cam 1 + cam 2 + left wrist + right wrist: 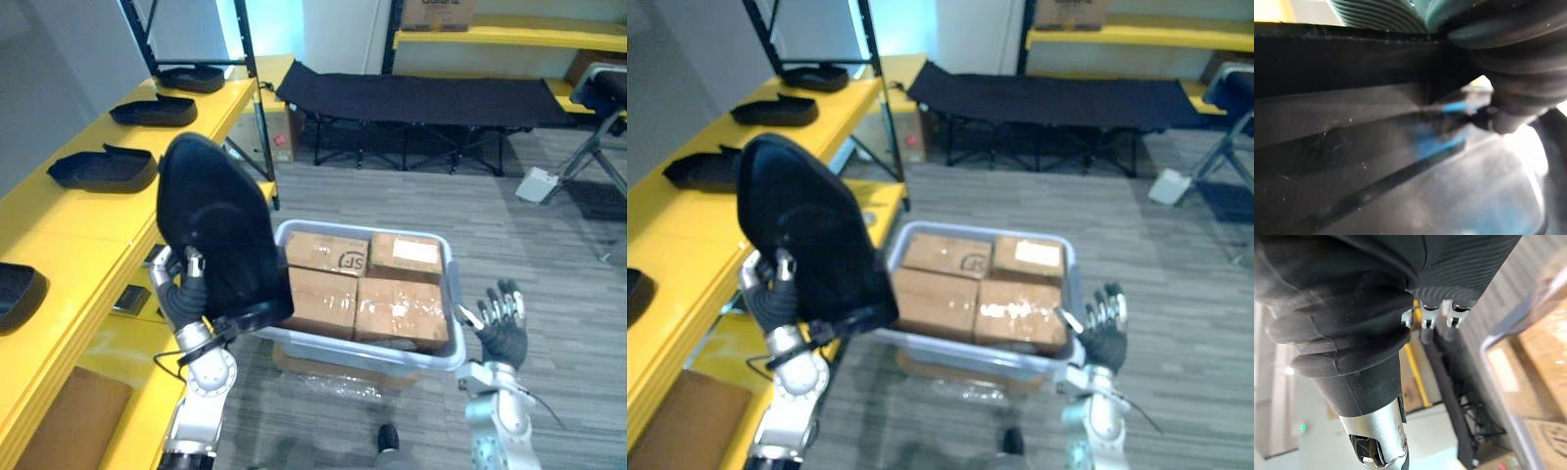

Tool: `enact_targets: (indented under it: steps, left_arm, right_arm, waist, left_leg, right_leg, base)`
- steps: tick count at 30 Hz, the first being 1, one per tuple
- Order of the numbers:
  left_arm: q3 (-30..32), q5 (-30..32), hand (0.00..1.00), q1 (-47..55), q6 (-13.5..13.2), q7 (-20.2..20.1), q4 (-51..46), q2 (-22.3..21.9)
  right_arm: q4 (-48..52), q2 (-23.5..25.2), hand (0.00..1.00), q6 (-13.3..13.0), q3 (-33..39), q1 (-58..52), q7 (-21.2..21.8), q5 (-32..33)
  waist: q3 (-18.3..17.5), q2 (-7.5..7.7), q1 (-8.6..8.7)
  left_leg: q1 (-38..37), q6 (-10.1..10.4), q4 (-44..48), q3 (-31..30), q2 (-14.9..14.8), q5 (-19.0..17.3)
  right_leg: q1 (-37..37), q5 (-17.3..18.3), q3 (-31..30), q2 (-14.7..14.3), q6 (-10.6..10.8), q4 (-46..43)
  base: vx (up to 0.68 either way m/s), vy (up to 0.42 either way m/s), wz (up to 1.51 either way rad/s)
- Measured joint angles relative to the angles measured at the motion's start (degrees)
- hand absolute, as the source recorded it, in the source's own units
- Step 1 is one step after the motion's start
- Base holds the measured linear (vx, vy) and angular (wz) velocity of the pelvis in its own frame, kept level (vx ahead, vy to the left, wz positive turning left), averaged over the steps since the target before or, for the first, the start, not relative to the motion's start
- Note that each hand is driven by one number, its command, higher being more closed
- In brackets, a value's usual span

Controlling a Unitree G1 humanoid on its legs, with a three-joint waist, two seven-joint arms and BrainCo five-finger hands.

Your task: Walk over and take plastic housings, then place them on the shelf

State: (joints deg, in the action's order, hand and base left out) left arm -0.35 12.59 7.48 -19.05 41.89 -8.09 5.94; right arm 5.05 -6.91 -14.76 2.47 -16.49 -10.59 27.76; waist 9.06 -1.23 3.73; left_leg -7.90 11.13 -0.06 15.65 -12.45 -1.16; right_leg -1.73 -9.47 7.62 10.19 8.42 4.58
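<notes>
A large black plastic housing (pixel 217 227) stands upright in the air, between the yellow shelf (pixel 69 235) and a grey bin. My left hand (pixel 181 284) is shut on its lower edge, thumb and fingers curled round the rim; up close its dark inner surface (pixel 1376 161) shows past the hand. More black housings lie in a row on the shelf: one (pixel 103 168) beside the held one, another (pixel 155 112) farther back, a third (pixel 193 76) at the far end, and one (pixel 18 294) at the near left edge. My right hand (pixel 502 323) hovers open by the bin's right rim, holding nothing.
The grey bin (pixel 451 352) in front of me holds several cardboard boxes (pixel 362 284). A brown board (pixel 69 416) lies on the lower shelf level. A black folding cot (pixel 421 103) stands across the room, a tripod (pixel 588 157) at right, and yellow racking (pixel 509 34) behind.
</notes>
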Motion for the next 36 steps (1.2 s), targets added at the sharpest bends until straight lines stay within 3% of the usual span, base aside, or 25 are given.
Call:
enact_targets:
  steps: [5, 8, 15, 17, 23, 26, 28, 30, 36]
  left_arm:
    - [2.7, -2.7, 1.00, 4.4, -2.1, -2.2, -8.1, -2.0]
    - [6.8, -3.2, 1.00, 6.4, -2.1, -3.7, -11.8, -2.2]
    - [16.2, -6.8, 1.00, 13.2, -2.8, -9.6, -16.2, -4.0]
    - [17.7, -7.9, 1.00, 14.5, -3.4, -10.5, -16.7, -4.7]
    - [20.3, -11.3, 1.00, 17.4, -6.8, -17.2, -20.7, -6.5]
    - [20.0, -12.7, 1.00, 16.7, -7.2, -20.7, -21.5, -6.5]
    - [19.0, -12.8, 1.00, 15.7, -7.2, -22.5, -21.5, -6.4]
    - [18.9, -12.8, 1.00, 14.9, -7.2, -22.4, -21.4, -6.3]
    - [16.9, -12.7, 1.00, 14.6, -7.0, -21.7, -21.4, -6.2]
  right_arm:
    - [-3.4, 0.3, 0.00, -0.1, -6.2, 2.6, 4.9, 0.5]
    - [-5.9, 0.0, 0.00, -0.1, -12.6, 7.2, 6.3, -0.7]
    - [-8.8, 0.0, 0.00, 0.0, -20.6, 15.4, 4.4, -4.4]
    - [-8.9, 0.4, 0.00, 0.0, -21.1, 16.3, 3.9, -5.0]
    - [-10.5, 0.0, 0.00, 0.4, -21.5, 17.6, 3.1, -5.0]
    - [-10.2, -0.3, 0.00, 1.2, -19.0, 16.4, 3.3, -4.9]
    - [-7.1, -0.5, 0.00, 1.2, -15.1, 12.4, 4.0, -4.8]
    - [-5.9, -0.9, 0.00, 1.1, -12.9, 11.0, 4.8, -4.8]
    - [-5.9, -1.8, 0.00, -0.2, -10.9, 11.0, 10.2, -3.8]
  waist:
    - [-1.0, -0.30, -2.08]
    - [-2.2, -1.10, -4.63]
    - [-3.7, -0.38, -11.41]
    - [-3.9, -0.13, -12.64]
    - [-4.3, 0.47, -13.34]
    - [-4.3, 0.38, -12.40]
    - [-4.3, 0.60, -10.78]
    - [-4.1, 1.00, -10.83]
    - [-2.5, 1.25, -10.79]
  left_leg:
    - [2.2, -0.1, 0.4, -3.1, 0.2, 0.1]
    - [4.1, 0.0, 0.5, -7.8, 0.5, 0.9]
    - [7.2, -0.6, 0.5, -16.5, 2.4, 1.6]
    - [7.2, -0.8, 0.5, -17.6, 3.1, 1.6]
    - [8.4, -1.0, 0.5, -20.9, 3.9, 1.8]
    - [10.3, -1.1, 0.6, -24.6, 3.8, 2.0]
    - [11.9, -1.1, 0.3, -29.7, 4.1, 2.8]
    - [12.1, -0.2, 0.3, -31.4, 4.1, 3.4]
    - [12.0, -0.1, 2.1, -34.8, 5.2, 3.5]
  right_leg:
    - [-0.4, 0.8, 3.4, 0.5, -0.2, 0.0]
    - [-2.1, 1.0, 8.1, 0.9, 0.3, 0.0]
    - [-5.9, 2.4, 17.7, 2.2, 1.2, 0.0]
    - [-6.8, 2.9, 19.0, 2.7, 1.4, 0.0]
    - [-8.2, 3.9, 22.0, 3.0, 1.4, 0.0]
    - [-7.0, 8.9, 19.6, 2.2, 2.0, -4.2]
    - [-5.4, 15.2, 11.8, -0.5, 0.4, -9.1]
    - [-4.7, 17.4, 12.4, -0.5, 0.1, -12.6]
    - [-7.6, 21.0, 14.6, -0.3, -0.3, -16.0]
  base:
    - [-0.02, 0.005, 0.28]
    - [0.01, 0.007, 0.68]
    - [0.01, 0.010, 0.67]
    - [0.01, 0.029, 0.36]
    - [0.01, 0.010, 0.29]
    - [0.01, -0.043, 0.59]
    - [0.02, -0.126, 1.05]
    - [0.07, -0.082, 0.57]
    - [0.05, -0.058, 0.41]
